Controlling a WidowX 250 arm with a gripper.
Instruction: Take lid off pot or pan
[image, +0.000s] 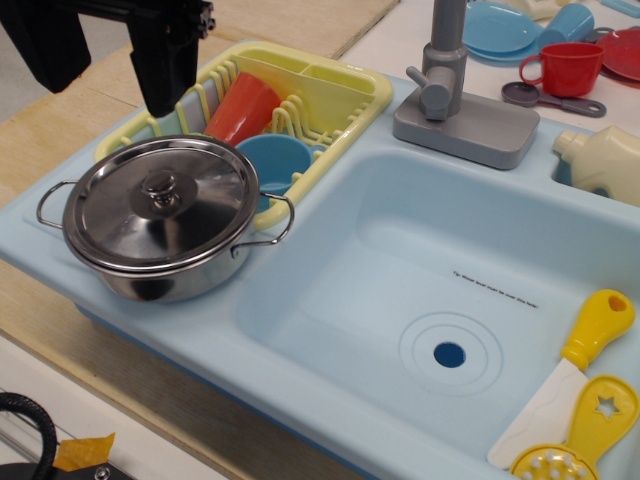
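Sitting flush: shiny steel lid (160, 203), knob centred, on pot (165, 278).

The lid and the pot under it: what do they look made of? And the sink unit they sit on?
The lid looks like polished steel: mirror-bright, reflecting the dark gripper above, with a small metal knob. The pot looks the same, with shiny walls and thin wire loop handles. The sink unit seems to be moulded plastic: uniform pale blue, soft sheen, rounded edges.
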